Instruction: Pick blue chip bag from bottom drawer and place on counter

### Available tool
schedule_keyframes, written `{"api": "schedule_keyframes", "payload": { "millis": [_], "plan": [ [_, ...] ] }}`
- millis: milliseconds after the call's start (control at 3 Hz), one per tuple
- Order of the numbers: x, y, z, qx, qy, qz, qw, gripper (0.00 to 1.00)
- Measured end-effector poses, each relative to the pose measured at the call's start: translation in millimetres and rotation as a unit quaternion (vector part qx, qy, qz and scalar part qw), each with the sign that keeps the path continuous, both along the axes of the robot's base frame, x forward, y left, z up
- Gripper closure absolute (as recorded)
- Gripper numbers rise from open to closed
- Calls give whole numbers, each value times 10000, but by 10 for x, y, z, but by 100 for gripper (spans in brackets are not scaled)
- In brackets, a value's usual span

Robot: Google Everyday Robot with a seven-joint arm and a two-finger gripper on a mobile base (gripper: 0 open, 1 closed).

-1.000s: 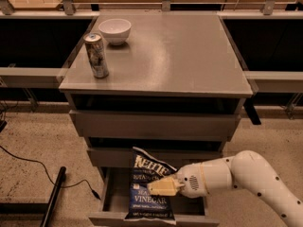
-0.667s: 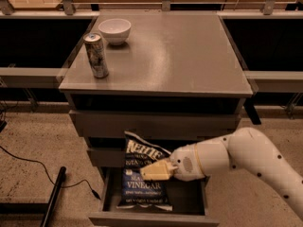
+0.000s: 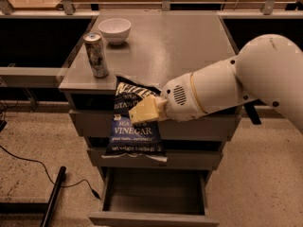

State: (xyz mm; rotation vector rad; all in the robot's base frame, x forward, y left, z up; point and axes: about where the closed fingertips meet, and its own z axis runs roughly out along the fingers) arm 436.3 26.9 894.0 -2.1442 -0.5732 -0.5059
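Observation:
The blue chip bag (image 3: 134, 126) hangs upright in the air in front of the upper drawer fronts, its top edge level with the counter's front edge. My gripper (image 3: 141, 111) is shut on the bag's upper middle, with the white arm reaching in from the right. The bottom drawer (image 3: 154, 198) stands pulled open below, and its interior shows nothing inside. The counter (image 3: 175, 46) is the grey-brown cabinet top behind the bag.
A silver patterned can (image 3: 96, 55) stands at the counter's front left. A white bowl (image 3: 114, 30) sits behind it at the back left. A black cable and a dark bar (image 3: 54, 197) lie on the floor at the left.
The gripper has lifted the chip bag up out of the bottom drawer to the height of the counter's front edge. The drawer is now empty.

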Motion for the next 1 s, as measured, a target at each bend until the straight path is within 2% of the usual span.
{"api": "schedule_keyframes", "payload": {
  "millis": [333, 667, 1000],
  "plan": [
    [-4, 11, 8, -27, 11, 1, 10000, 100],
    [307, -404, 349, -119, -133, -514, 9985, 100],
    [802, -831, 632, -106, -116, -1094, 9939, 100]
  ]
}}
